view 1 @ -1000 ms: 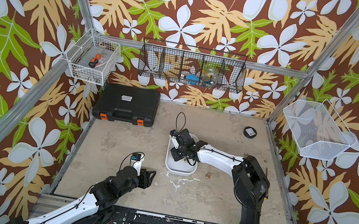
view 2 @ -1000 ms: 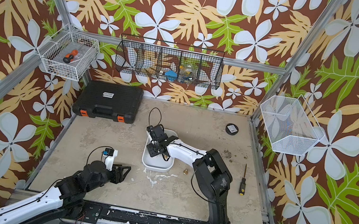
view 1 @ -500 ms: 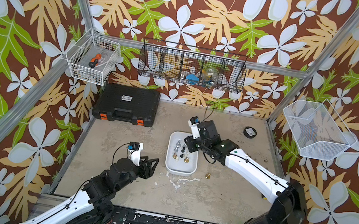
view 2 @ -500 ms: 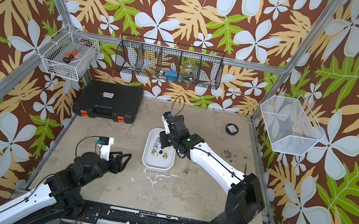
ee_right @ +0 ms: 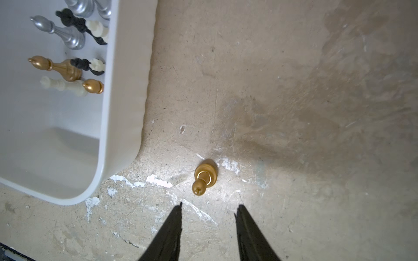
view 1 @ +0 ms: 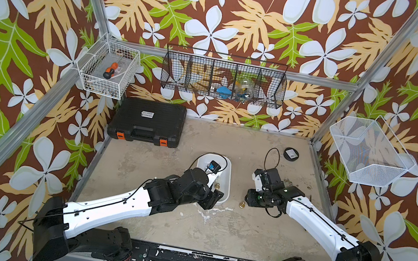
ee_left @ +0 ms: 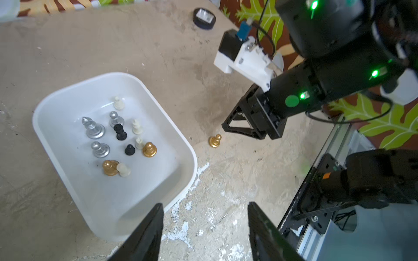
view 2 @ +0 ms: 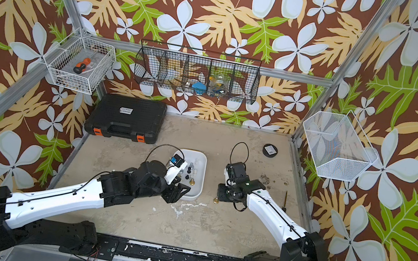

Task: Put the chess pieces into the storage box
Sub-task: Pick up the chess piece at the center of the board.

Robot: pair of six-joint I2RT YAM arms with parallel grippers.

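Our right gripper (ee_right: 209, 206) has swung from the storage box (ee_right: 126, 90) to the gold pawn (ee_right: 204, 178) on the counter (ee_right: 294, 90), jaws apart and empty like our left gripper (ee_left: 205, 204), and a clumsy nudge could tip it.

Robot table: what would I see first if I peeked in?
The brown walls covered in big white flowers and green leaves surround everything. On the beige table, a white rounded plastic tub holds little silver, gold, black and cream chess pieces. One small gold pawn stands alone outside it, just in front of the open right claw.
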